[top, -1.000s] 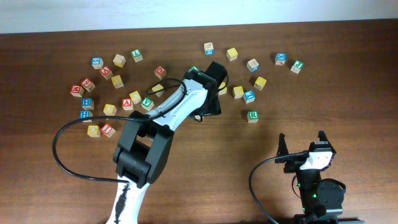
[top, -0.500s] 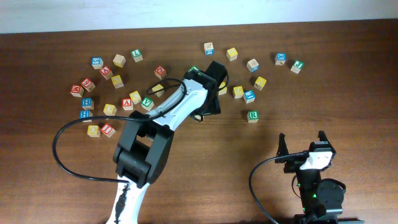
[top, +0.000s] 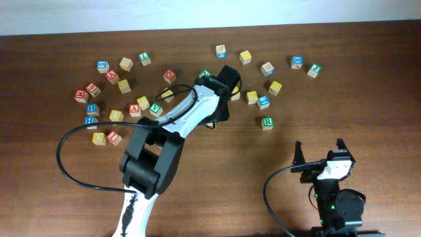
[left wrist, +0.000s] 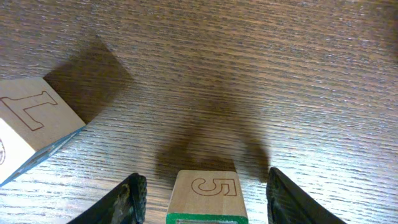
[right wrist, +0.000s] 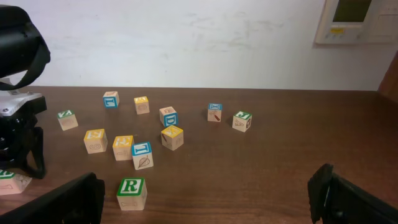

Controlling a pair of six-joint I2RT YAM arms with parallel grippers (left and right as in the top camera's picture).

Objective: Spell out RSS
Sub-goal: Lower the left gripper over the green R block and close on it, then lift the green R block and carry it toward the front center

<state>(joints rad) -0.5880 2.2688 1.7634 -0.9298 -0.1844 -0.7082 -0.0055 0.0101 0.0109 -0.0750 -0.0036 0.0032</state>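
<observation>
So you're going for an S first, by the look of it. Your left pincer (left wrist: 204,184) is sitting partly open over the S-marked cube (left wrist: 206,200). One jaw is standing on each side of it, and bare bench (left wrist: 267,68) is showing in both gaps, so it isn't gripping anything yet. The outlined character on the side facing the wrist camera is reading as an S to me (could pass for a 5, honestly). There's a green strip along the adjoining face, so I can't swear it's one of the yellow S cubes.

To do this bit well:
- The gaps are looking about even, so you're wanting both pads landing together on flat faces. That way the cube isn't twisting or skidding on the wood.
- I'd be aiming low enough to catch the middle of the sides, not just the top edge.
- The L cube (left wrist: 31,127) is lying outside the left jaw and a little beyond it. It's apart from the jaw, so I'm not expecting it to get nudged.

From overhead, that pincer (and the cube hidden under it) is sitting near the R cube (top: 267,122), to its left and a bit farther from the robot. The R cube is lying by itself, nearer the robot than most of the scatter. I can't make out the letters on the yellow cubes beyond the R cube.

Your right pincer (right wrist: 205,202) is hanging wide open and holding nothing. It's on the robot's side of the R cube and off to its right, well apart.
</observation>
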